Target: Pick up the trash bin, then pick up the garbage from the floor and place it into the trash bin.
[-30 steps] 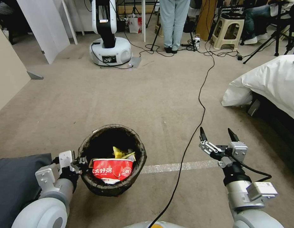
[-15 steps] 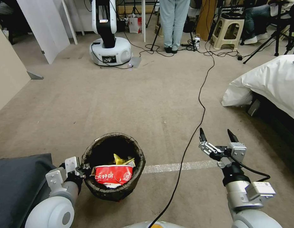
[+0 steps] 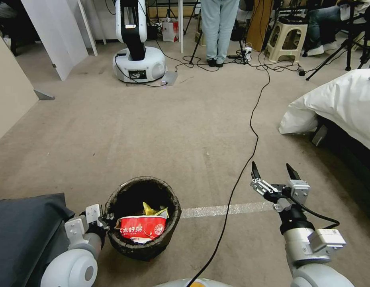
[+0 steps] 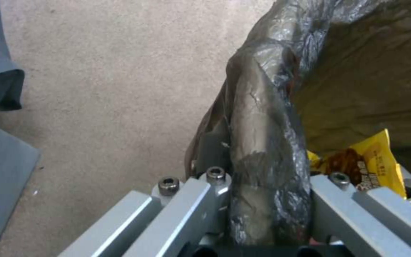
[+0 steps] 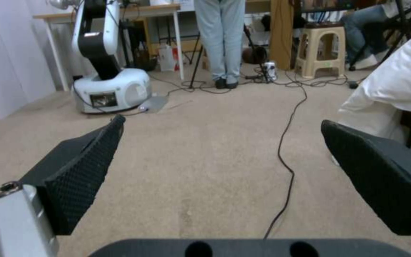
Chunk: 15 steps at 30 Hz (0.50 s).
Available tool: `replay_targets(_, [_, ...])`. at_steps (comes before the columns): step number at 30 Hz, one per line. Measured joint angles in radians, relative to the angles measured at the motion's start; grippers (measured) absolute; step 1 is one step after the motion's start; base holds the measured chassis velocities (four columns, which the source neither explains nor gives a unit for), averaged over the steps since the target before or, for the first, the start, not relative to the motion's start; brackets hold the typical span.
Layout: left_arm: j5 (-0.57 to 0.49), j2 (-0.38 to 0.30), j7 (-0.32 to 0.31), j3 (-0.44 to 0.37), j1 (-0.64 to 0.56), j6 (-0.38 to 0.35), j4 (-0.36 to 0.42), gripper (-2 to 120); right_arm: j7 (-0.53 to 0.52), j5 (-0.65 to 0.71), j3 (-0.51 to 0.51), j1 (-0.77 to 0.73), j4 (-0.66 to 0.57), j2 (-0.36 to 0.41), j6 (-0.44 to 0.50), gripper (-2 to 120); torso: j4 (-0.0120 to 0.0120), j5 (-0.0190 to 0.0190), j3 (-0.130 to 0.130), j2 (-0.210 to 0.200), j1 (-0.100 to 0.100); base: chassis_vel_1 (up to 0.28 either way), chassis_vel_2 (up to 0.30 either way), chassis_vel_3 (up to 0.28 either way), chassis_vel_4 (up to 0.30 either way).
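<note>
Left tool, low at the robot's left side, is clenched on the near-left rim of the small round trash bin with the dark brown-black bag liner; in the left wrist view the liner-wrapped rim runs between the two metal fingers, one outside the wall, one inside. The bin sits upright, near the robot's base, on or just over the beige carpet floor; contact with the carpet cannot be told. Inside the bin lie a red noodle bowl with white characters and a yellow snack wrapper behind it, wrapper also seen in the left wrist view. A dark grey cloth lies just left of the left arm. Right tool hangs at the robot's right, well apart from the bin, released, black textured fingers spread wide and empty above the carpet. A strip of silvery tape crosses the floor between bin and right arm. A black cable runs from near the base away across the carpet. White bedding on a bed at far right. Farther off, a white-and-black wheeled robot base.
</note>
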<state>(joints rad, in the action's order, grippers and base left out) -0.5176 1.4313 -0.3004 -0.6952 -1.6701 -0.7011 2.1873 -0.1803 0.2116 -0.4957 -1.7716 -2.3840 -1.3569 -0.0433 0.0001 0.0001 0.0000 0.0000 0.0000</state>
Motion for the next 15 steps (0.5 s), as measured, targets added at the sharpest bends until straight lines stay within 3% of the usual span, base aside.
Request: replay_targets(15, [0.038, 0.009, 0.019, 0.001, 0.004, 0.014, -0.047, 1, -0.001, 0.001, 0.007, 0.005, 0.003, 0.001, 0.001, 100, 0.0001, 0.0002, 0.0, 0.0, 0.0, 0.0, 0.0, 0.0, 0.0])
